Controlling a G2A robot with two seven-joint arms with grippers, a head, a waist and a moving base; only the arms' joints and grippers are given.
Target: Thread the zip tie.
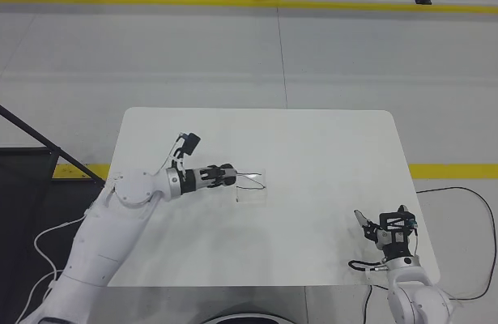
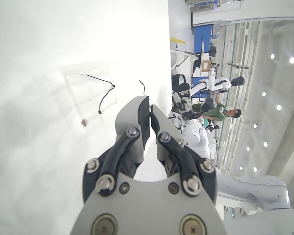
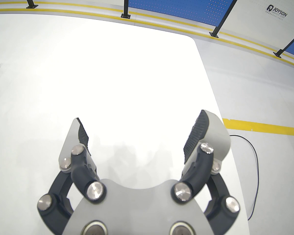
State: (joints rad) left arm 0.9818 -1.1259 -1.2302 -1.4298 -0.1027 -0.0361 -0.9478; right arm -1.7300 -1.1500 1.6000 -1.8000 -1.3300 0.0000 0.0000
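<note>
My left gripper [image 2: 150, 103] is shut on a thin black zip tie [image 2: 143, 88], whose free end sticks out past the fingertips. In the top view that gripper [image 1: 231, 174] hovers at the near-left edge of a clear flat tray [image 1: 250, 199] in the middle of the white table, with the held tie [image 1: 250, 173] reaching over it. More black zip tie [image 2: 103, 81] lies bent on the tray [image 2: 71, 79]. My right gripper [image 3: 142, 121] stands open and holds nothing at the table's front right corner [image 1: 384, 220].
A small brown scrap [image 2: 84, 122] lies on the table beside the tray. The white table [image 1: 329, 146] is bare around both arms. A black cable [image 1: 463, 194] runs on the floor off the right edge.
</note>
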